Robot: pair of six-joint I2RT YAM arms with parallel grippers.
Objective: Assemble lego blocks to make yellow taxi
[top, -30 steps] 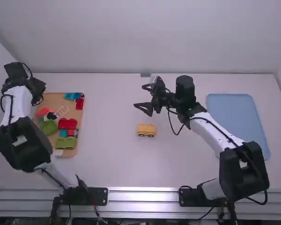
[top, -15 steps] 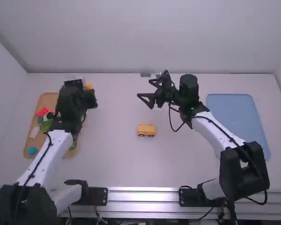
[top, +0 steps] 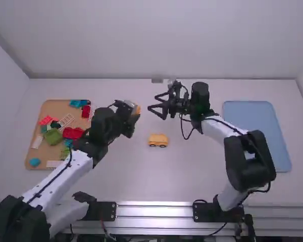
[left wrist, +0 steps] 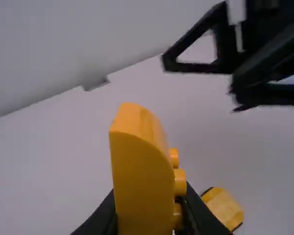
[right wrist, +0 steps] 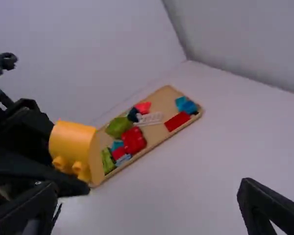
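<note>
high view: the left gripper (top: 133,114) clamps a curved yellow block (top: 137,109) just left of the wide-open right gripper (top: 153,102), both beyond a yellow wheeled base (top: 158,139) standing crosswise on the table (top: 156,176).

I'm looking remotely into what appears to be a robotics lab. Two jointed arms (top: 250,159) stand mounted at a metal rail (top: 154,217) along a white table (top: 192,176), with plain, pale walls (top: 141,40) around it.

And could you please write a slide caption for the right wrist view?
Left gripper holding a curved yellow block, open right gripper nearer, colored blocks in a tray beyond.
</note>
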